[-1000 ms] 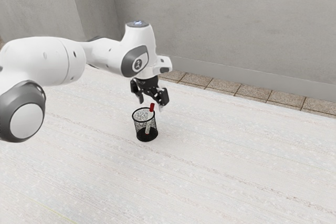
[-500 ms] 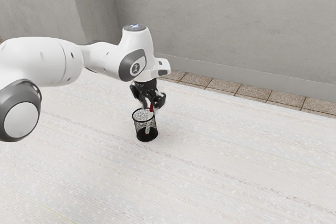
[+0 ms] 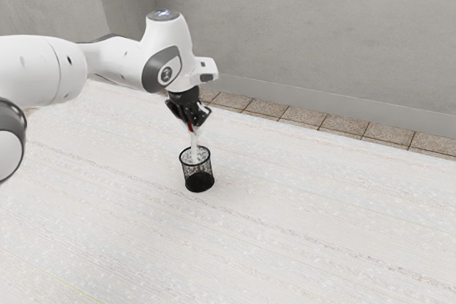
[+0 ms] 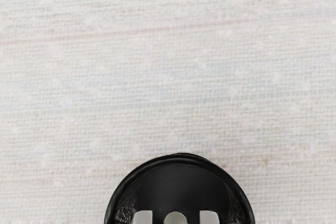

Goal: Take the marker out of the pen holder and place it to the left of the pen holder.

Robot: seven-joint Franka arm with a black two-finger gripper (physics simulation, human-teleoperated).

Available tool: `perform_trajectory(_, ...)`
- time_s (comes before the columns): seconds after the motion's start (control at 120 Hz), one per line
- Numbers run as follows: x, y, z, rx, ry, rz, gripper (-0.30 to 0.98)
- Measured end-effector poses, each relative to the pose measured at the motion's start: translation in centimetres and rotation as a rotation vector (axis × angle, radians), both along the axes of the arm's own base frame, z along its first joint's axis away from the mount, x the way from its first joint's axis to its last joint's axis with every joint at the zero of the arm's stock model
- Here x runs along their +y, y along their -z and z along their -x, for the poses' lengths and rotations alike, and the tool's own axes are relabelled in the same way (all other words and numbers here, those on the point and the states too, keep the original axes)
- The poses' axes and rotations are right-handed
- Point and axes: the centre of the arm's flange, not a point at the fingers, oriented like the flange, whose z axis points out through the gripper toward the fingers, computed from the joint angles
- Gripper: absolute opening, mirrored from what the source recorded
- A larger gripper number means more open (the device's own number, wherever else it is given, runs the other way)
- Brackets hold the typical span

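Marker [image 3: 194, 144], hanging nearly upright, red end up and white barrel down. Held near the red end by the black gripper [image 3: 191, 122], closed down to the marker's own width from both sides. Poised over the mouth of the black mesh pen holder [image 3: 187, 173], near the rim; cannot tell how far, if at all, the lower end reaches inside. In the wrist view, the holder's round rim and dark inside, close under the gripper. Under the upright holder, a pale, faintly streaked table [image 3: 299, 226]. Above it, from the exterior view's left, the white arm [image 3: 39, 69]. Past the table's far edge, a strip of brownish floor tiles [image 3: 285, 114]; behind those, a grey wall [image 3: 306, 26].
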Motion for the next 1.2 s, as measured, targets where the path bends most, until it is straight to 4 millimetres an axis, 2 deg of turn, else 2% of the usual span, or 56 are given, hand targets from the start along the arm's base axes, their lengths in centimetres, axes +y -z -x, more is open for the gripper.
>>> perform_trajectory(0.175,1.3,-7.7,2.2,-0.082,-0.004,-0.034,-0.07)
perform_trajectory(0.217,2.2,-8.8,2.6,-0.09,-0.015,-0.043,-0.07)
perform_trajectory(0.25,3.9,-8.9,2.7,-0.085,-0.036,-0.051,-0.07)
perform_trajectory(0.308,7.6,-7.9,2.6,-0.06,-0.079,-0.065,-0.07)
perform_trajectory(0.375,10.6,-6.6,2.6,-0.03,-0.107,-0.076,-0.08)
perform_trajectory(0.467,12.5,-5.5,2.6,-0.004,-0.111,-0.084,-0.08)
perform_trajectory(0.533,14.3,-3.3,2.3,0.036,-0.118,-0.084,-0.08)
perform_trajectory(0.633,16.2,-1.6,0.9,0.109,-0.108,-0.081,-0.08)
perform_trajectory(0.717,18.3,1.0,0.9,0.196,-0.097,-0.058,-0.08)
perform_trajectory(0.775,20.0,2.6,0.1,0.232,-0.084,-0.042,-0.08)
perform_trajectory(0.833,20.8,3.9,-1.3,0.25,-0.06,-0.032,-0.08)
perform_trajectory(0.925,21.9,4.8,-2.8,0.255,-0.022,-0.022,-0.08)
perform_trajectory(1.2,22.6,7.7,-3.7,0.304,0.079,0.003,-0.08)
